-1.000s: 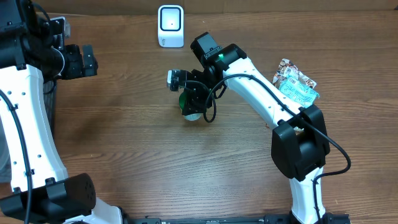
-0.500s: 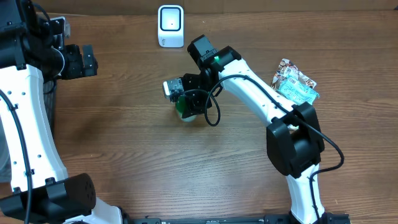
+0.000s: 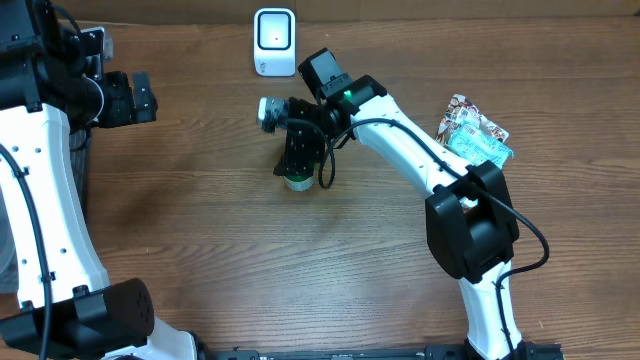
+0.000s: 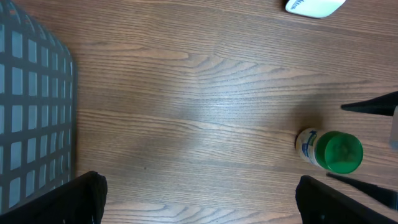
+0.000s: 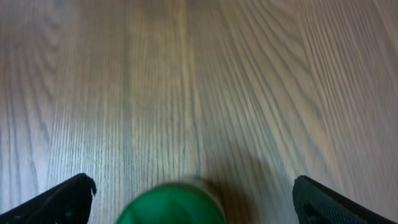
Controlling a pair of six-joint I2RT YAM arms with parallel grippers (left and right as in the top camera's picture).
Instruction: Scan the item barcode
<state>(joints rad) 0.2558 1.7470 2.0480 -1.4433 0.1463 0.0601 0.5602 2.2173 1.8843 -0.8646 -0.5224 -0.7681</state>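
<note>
Firstly, green-capped bottle (image 3: 297, 181): upright mid-table, probably stood there for a better hold. Right gripper (image 5: 193, 185): above it, jaws spread wide, straddling the cap without contact. Left gripper (image 4: 200, 190): fully spread, empty, parked near basket (image 4: 31, 112), clear of the work. Farthest, scanner (image 3: 274, 42): awaiting the barcode.

Object counts by kind.
Two arms (image 3: 410, 140), one bottle (image 4: 329, 150), one scanner (image 3: 275, 42), one basket (image 4: 31, 106); overlapping packets (image 3: 475, 133), apparently two.
</note>
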